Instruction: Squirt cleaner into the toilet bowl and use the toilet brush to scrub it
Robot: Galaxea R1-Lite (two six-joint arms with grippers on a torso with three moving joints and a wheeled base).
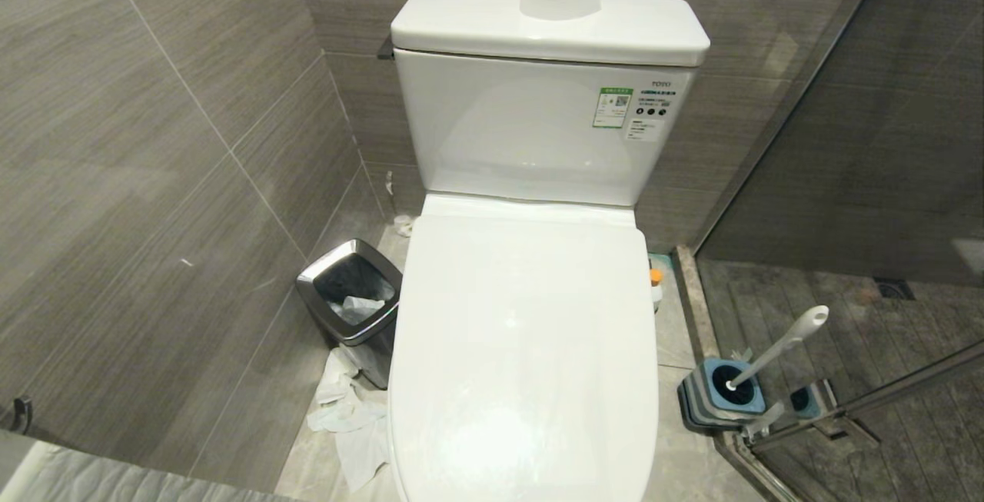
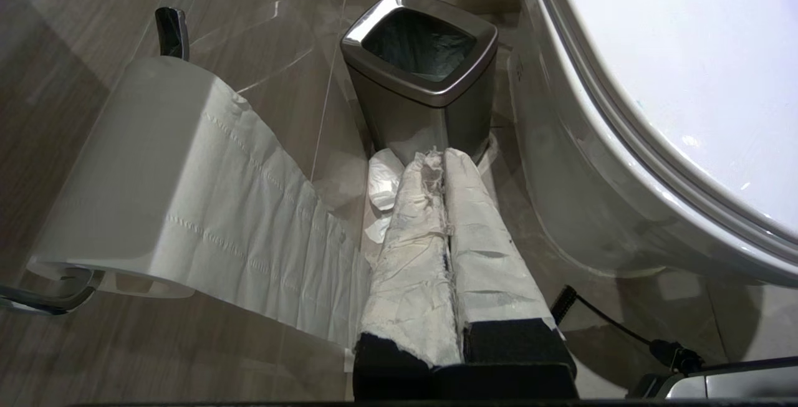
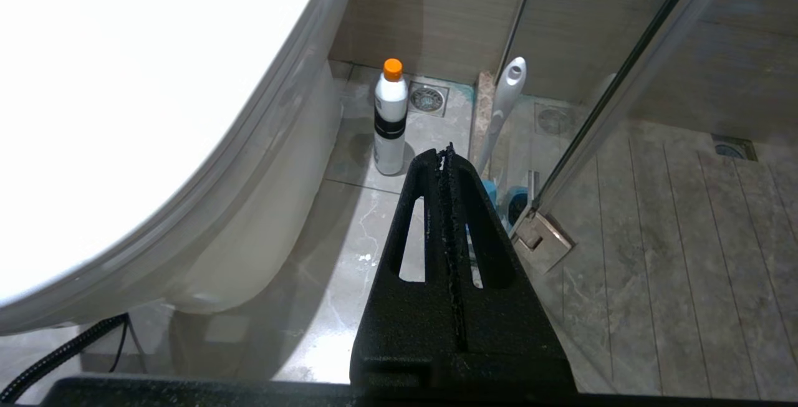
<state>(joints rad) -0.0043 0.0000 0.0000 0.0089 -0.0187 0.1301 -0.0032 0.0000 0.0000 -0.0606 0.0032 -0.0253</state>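
The white toilet bowl (image 1: 523, 333) fills the middle of the head view with its lid down, so the basin is hidden. The cleaner (image 1: 656, 277), a pale bottle with an orange cap, stands on the floor at the toilet's right side. The toilet brush (image 1: 784, 344) leans in its blue-and-grey holder (image 1: 723, 394) further right. Neither gripper shows in the head view. My left gripper (image 2: 439, 154), its fingers wrapped in white, is shut and empty beside the toilet (image 2: 623, 176). My right gripper (image 3: 446, 151) is shut and empty, short of the cleaner (image 3: 391, 120) and the brush handle (image 3: 502, 108).
A chrome-rimmed bin (image 1: 354, 294) stands left of the toilet, with crumpled tissue (image 1: 354, 425) on the floor before it. A toilet paper roll (image 2: 156, 176) hangs on the left wall. A glass shower door with a metal hinge (image 3: 539, 239) borders the right side.
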